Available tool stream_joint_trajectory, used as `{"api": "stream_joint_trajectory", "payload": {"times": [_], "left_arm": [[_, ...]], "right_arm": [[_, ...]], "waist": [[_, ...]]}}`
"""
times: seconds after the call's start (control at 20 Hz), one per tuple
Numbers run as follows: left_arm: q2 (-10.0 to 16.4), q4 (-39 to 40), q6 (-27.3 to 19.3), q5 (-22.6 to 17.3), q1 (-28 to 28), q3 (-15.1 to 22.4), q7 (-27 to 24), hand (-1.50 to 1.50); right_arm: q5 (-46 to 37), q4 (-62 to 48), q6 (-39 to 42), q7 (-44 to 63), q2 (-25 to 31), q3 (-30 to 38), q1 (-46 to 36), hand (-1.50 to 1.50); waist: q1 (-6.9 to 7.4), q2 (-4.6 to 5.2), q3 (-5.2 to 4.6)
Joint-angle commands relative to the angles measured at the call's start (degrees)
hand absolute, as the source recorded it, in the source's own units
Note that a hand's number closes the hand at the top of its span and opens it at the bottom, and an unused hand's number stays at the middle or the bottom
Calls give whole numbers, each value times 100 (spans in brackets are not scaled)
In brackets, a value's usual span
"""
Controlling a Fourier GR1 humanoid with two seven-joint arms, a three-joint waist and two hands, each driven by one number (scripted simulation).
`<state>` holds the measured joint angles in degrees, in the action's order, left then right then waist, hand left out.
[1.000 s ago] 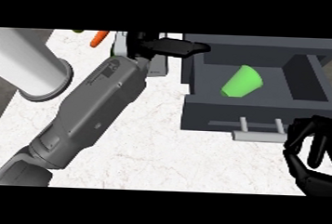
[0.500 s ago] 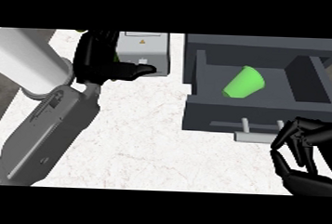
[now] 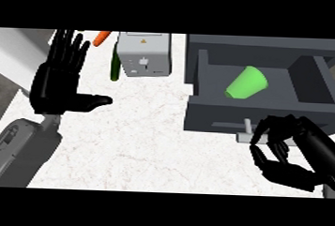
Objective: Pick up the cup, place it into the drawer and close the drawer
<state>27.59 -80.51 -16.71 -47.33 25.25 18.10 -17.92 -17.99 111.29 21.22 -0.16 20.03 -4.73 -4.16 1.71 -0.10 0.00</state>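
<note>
The left hand (image 3: 57, 90) is showing matte black, with slender, segmented fingers (image 3: 68, 50), and is joining a smooth grey left forearm (image 3: 20, 149) with a boxy, panelled shell. The right hand (image 3: 293, 173) is looking equally black, faintly glossy.

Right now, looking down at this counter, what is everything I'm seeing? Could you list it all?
cup: one, bright green, inside the open drawer
drawer: one, dark grey, pulled open at the right
drawer handle: one, pale grey, on the drawer's front
boxy appliance: one, light grey, at the back
bottle-like thing: one, dark green, by the appliance's left side
carrot-like thing: one, orange, at the back edge
white object: one, far left, cut off; cannot tell what it is
counter: one, white marbled
left hand: black, open, at the left
right hand: black, curled, just by the drawer handle
</note>
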Motion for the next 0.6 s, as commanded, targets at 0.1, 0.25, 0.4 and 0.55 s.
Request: {"api": "stream_joint_trajectory", "payload": {"times": [0.1, 0.25, 0.4, 0.55], "left_arm": [[448, -549, 416, -126, -826, -365, 41, -150], [475, -311, 903, -170, -1068, -641, -148, -150], [513, -551, 1073, -220, -1411, -908, -93, -150], [364, -615, 1182, 26, -1758, -827, -299, -150]], "right_arm": [[-1704, -968, -630, -702, 19, -800, -89, 150], [-2113, -2025, -1141, -1200, -200, -892, -353, 150], [-2225, -2864, -1246, -1196, -415, -749, -986, -150], [-2697, -3455, -1530, -1224, -628, -1032, -1080, -150]], "waist": [[-26, 6, 3], [-70, 25, 2], [-73, 18, 2], [-78, 17, 2]]}}
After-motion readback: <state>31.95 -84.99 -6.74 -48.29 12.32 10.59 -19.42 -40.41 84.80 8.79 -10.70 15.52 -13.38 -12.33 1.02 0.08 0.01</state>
